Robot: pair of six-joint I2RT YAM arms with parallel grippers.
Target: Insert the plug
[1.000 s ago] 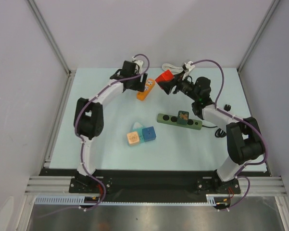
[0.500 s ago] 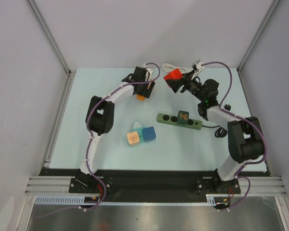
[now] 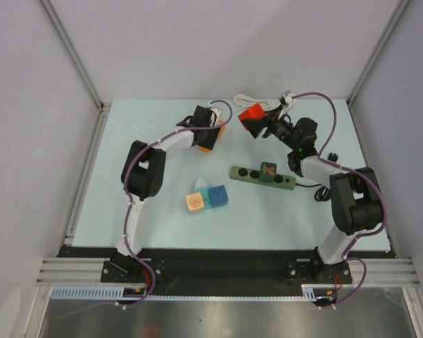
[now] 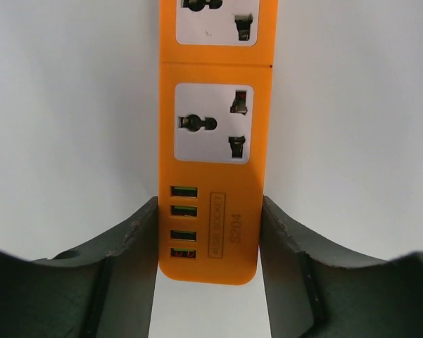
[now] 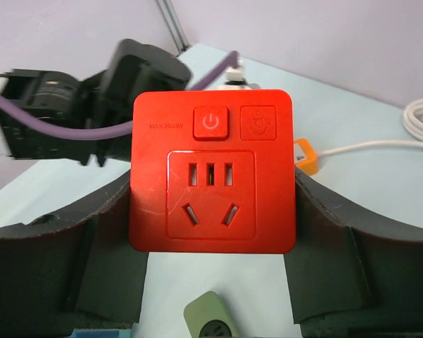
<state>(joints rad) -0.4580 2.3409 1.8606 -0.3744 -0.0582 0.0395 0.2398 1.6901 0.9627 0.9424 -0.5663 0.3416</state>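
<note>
While the left gripper (image 4: 210,215) pinches the flat orange plastic power strip (image 4: 215,42) by its USB end, fingers pressed to both long edges, the right gripper (image 5: 212,211) is clenched on the square red plastic plug adapter (image 5: 211,182), to the strip's right and apart from it. To seat it well, I'd turn the adapter so its prongs (hidden behind the red face) meet a socket (image 4: 215,123) squarely, then press straight in while the left braces the strip.

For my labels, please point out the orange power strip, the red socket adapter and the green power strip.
orange power strip (image 4: 211,144), left wrist view, white socket face.
red socket adapter (image 5: 211,193), right wrist view, front face among slots.
green power strip (image 3: 249,173), top external view, top face between holes.
</note>
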